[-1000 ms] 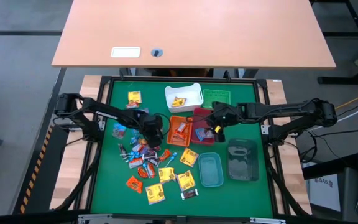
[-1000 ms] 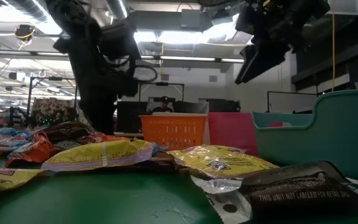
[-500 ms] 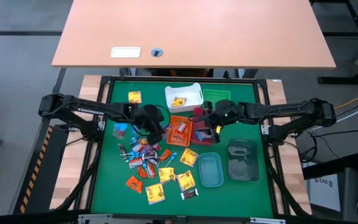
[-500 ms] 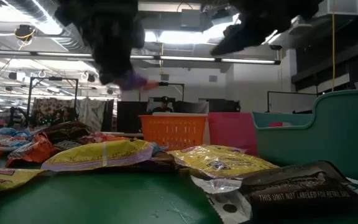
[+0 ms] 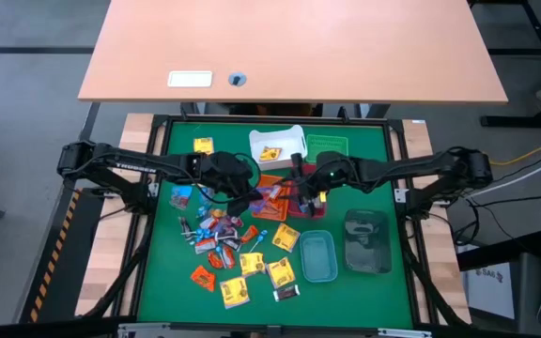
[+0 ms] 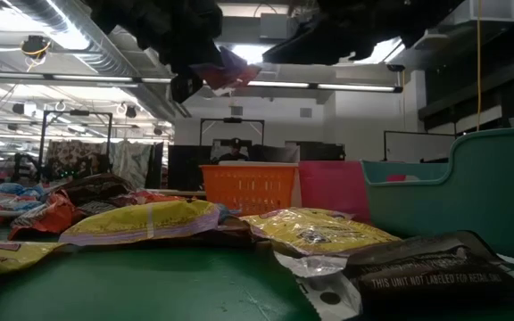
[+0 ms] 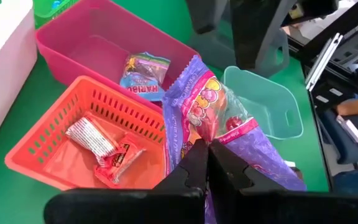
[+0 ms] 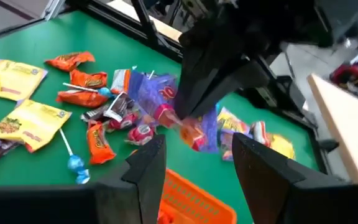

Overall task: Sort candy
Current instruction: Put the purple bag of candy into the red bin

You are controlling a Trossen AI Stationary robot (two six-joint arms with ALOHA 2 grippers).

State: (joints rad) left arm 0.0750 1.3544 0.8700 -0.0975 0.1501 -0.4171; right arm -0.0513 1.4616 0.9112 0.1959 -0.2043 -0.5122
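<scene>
Pinching a purple candy bag (image 7: 213, 127), the left end effector (image 7: 205, 163) hangs above the orange bin (image 7: 55, 149); the right end effector (image 8: 194, 162) is spread.

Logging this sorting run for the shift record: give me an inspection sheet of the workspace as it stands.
Surface: green mat.
Job's things: candy pile loose on the mat; purple candy bag held above the orange bin.
Clutter: pink bin, teal bin, white bin, clear bin.
Grippers: left gripper shut on the bag; right gripper open, empty, over the bins.
Cables: right of the table.
Surroundings: wooden desk; a person far behind.
</scene>
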